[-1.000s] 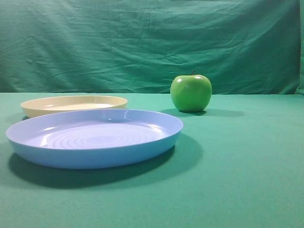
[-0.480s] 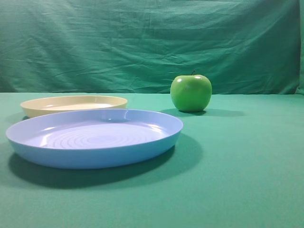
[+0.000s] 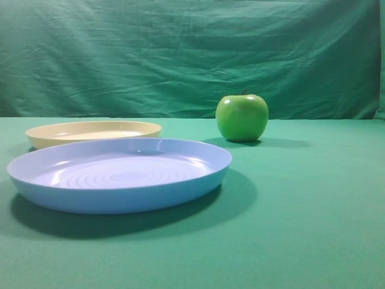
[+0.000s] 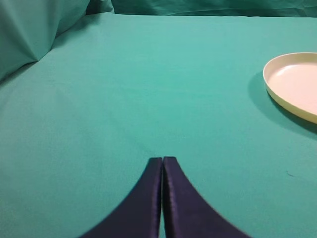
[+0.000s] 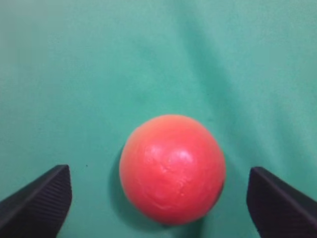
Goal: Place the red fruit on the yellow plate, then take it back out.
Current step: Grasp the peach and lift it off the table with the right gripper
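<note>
On the table, red fruit [image 5: 172, 168] between wide-spread right end effector [image 5: 163, 198] fingers, untouched, left end effector [image 4: 162, 163] pinched closed, yellow plate [image 4: 292, 84] at its 2 o'clock.

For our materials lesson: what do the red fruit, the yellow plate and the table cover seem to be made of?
Red fruit: probably plastic, with a smooth skin and soft highlights.
Yellow plate: likely moulded plastic, evenly coloured with a slight sheen.
Table cover: matt green cloth, with visible folds.

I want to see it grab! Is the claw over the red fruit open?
Open: the right claw stands wide, both fingers clear of the red fruit.
</note>
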You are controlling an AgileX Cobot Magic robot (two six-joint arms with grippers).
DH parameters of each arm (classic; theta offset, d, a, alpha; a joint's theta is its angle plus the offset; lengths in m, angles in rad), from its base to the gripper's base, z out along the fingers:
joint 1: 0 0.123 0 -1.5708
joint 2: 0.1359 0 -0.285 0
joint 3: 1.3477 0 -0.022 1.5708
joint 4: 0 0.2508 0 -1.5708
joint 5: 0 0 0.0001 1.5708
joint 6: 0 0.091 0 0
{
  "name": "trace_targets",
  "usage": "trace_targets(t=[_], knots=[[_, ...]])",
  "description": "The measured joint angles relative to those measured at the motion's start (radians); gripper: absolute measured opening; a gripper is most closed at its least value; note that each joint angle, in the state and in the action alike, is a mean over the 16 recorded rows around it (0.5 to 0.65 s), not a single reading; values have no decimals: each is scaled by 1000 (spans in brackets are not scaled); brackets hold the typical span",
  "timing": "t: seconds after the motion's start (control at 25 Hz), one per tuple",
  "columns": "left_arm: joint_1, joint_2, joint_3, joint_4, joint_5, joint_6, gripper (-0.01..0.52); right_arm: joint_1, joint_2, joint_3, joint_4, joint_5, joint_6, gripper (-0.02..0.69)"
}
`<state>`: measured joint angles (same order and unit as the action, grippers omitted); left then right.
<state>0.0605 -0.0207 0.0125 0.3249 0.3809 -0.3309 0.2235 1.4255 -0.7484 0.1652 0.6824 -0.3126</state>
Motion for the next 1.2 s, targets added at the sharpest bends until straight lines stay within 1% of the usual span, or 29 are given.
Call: trace_targets(t=[0.08, 0.16, 0.28, 0.4, 0.64, 0.8, 0.92, 1.04, 1.2], knots=[[0, 0, 0, 0, 0, 0, 0, 0, 38, 0, 0, -21, -2, 613], [0, 0, 0, 0, 0, 0, 0, 0, 73, -1, 0, -41, -3, 638], [0, 0, 0, 0, 0, 0, 0, 0, 118, -1, 0, -65, -3, 628], [0, 0, 0, 0, 0, 0, 0, 0, 152, -2, 0, -83, -3, 582], [0, 0, 0, 0, 0, 0, 0, 0, 190, -12, -1, -91, -6, 432], [0, 0, 0, 0, 0, 0, 0, 0, 198, -59, -1, -55, -9, 329], [0, 0, 0, 0, 0, 0, 0, 1, 200, -129, 7, -9, -11, 266], [0, 0, 0, 0, 0, 0, 0, 7, 202, -225, 26, 38, -22, 228], [0, 0, 0, 0, 0, 0, 0, 43, 205, -382, 55, 83, -51, 218]])
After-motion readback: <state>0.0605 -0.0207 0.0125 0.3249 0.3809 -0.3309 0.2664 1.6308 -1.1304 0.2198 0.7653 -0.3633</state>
